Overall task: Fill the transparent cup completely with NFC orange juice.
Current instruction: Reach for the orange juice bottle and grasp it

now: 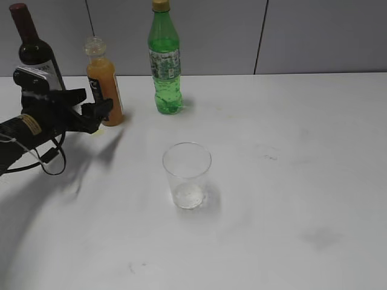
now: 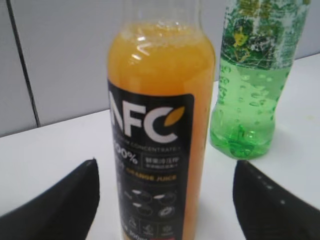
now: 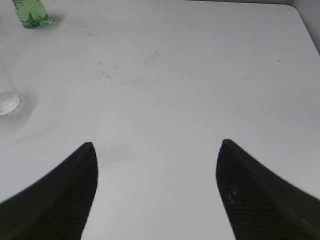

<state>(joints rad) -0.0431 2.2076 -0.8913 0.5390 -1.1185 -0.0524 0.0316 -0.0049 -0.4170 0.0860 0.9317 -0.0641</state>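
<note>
Your left gripper spread wide, juice bottle upright between fingers, no contact visible. Juice near full, up to bottle shoulder. Green soda bottle right of juice bottle, wine bottle left. Cup empty, well in front of juice bottle, toward right. Your right gripper wide open over bare table.

Transparent cup: empty, upright, table centre. NFC orange juice: bottle upright, far-left of the cup.
</note>
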